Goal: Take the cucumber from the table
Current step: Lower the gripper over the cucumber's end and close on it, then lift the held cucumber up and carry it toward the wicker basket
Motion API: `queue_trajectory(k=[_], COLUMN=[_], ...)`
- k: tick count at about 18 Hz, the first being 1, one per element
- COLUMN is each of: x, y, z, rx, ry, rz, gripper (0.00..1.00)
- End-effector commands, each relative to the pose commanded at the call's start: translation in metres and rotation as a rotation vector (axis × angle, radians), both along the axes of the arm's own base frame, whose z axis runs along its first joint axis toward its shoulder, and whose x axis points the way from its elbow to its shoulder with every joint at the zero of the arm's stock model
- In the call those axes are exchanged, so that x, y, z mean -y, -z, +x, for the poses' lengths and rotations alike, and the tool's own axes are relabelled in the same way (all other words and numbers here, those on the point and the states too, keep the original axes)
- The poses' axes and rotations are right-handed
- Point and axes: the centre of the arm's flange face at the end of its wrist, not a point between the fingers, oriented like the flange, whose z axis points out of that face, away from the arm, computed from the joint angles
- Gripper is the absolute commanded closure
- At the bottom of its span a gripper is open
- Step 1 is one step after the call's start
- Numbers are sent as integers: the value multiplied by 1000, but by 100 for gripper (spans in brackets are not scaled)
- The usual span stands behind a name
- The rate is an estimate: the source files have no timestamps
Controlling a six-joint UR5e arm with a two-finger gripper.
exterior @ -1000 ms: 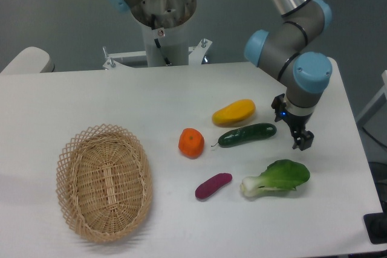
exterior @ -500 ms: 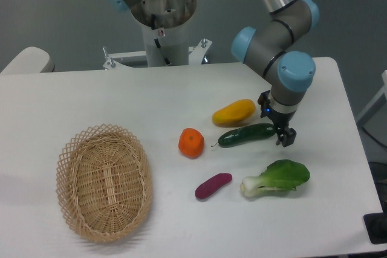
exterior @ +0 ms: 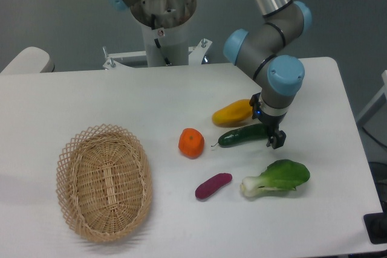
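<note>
The gripper (exterior: 271, 138) hangs over the cucumber's (exterior: 242, 135) right end on the bench (exterior: 121, 98) (fingers' state I cannot tell).

we can't see the right end of the cucumber (exterior: 242, 135) behind the gripper (exterior: 272, 137), nor tell how its jaws stand; the arm runs off the top edge.
</note>
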Motion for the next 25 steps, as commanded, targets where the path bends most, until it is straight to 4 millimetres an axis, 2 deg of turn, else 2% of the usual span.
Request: queue_trajectory(k=[4, 5, 6, 7, 11, 15, 19, 23, 25], x=[2, 2, 1, 2, 2, 1, -1, -4, -6], y=[5, 6, 6, 6, 4, 0, -7, -36, -57], z=[4, 5, 5, 5, 2, 0, -6, -14, -17], rx=[11, 13, 13, 15, 9, 1, -13, -56, -76], ry=[0, 0, 2, 3, 2, -2, 0, -8, -44], rz=[-5, -6, -6, -5, -4, -1, 4, 17, 27], gripper=[1, 5, 12, 26, 68, 85, 87, 86, 85])
